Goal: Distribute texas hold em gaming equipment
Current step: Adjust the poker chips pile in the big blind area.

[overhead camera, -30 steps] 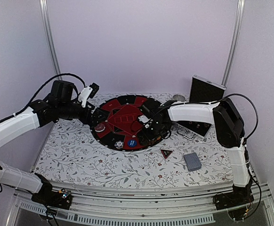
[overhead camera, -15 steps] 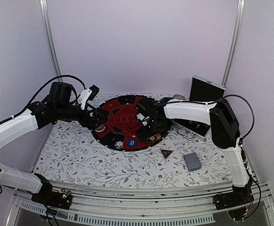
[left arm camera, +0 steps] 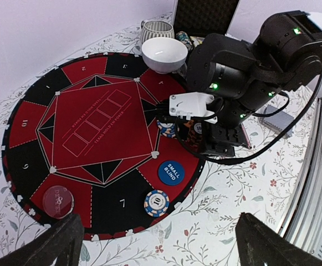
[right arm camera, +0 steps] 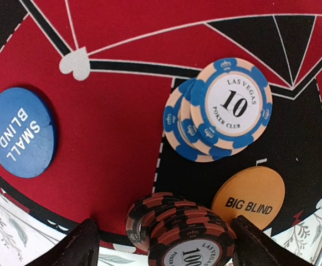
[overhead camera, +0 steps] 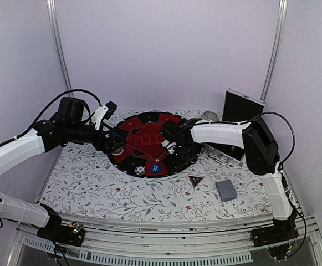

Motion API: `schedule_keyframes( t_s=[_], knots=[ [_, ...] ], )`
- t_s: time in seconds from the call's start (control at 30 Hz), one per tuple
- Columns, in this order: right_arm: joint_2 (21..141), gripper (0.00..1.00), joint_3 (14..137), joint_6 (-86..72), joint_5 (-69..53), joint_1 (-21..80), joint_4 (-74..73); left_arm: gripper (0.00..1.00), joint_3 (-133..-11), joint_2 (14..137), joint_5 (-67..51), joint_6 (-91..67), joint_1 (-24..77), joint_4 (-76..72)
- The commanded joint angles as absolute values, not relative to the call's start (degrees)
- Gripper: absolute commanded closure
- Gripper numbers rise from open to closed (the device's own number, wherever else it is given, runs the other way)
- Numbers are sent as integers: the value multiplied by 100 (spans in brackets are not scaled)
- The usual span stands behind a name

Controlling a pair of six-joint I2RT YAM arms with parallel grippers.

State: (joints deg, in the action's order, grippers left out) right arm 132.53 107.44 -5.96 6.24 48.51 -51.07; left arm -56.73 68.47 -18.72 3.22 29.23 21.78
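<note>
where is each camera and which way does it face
top external: above, behind the bases, looking down at the poker mat; both arms show
left wrist: on its arm, facing across the mat at the right arm; left hand fingers at bottom corners
right wrist: low over the mat, facing down on 10 chips; right hand fingers below
shared: both wrists see the SMALL BLIND disc

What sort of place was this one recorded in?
Probably a robot test booth, not a real card room: plain pale walls with metal corner posts, and a floral-cloth table carrying a round red-and-black Texas Hold'em mat.
</note>
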Motion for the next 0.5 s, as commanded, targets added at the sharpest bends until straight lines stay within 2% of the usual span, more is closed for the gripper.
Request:
schedule_keyframes(
  t_s=[0.0, 0.47],
  knots=[
    [13403, 21, 10786, -519, 492, 4891, -5317, 2, -5607, 6759, -1960, 387, 2832, 2188],
    [13782, 59, 11068, -514, 691, 4895, -5365, 2, -5601, 6759, -2049, 386, 2795, 2181]
  ],
)
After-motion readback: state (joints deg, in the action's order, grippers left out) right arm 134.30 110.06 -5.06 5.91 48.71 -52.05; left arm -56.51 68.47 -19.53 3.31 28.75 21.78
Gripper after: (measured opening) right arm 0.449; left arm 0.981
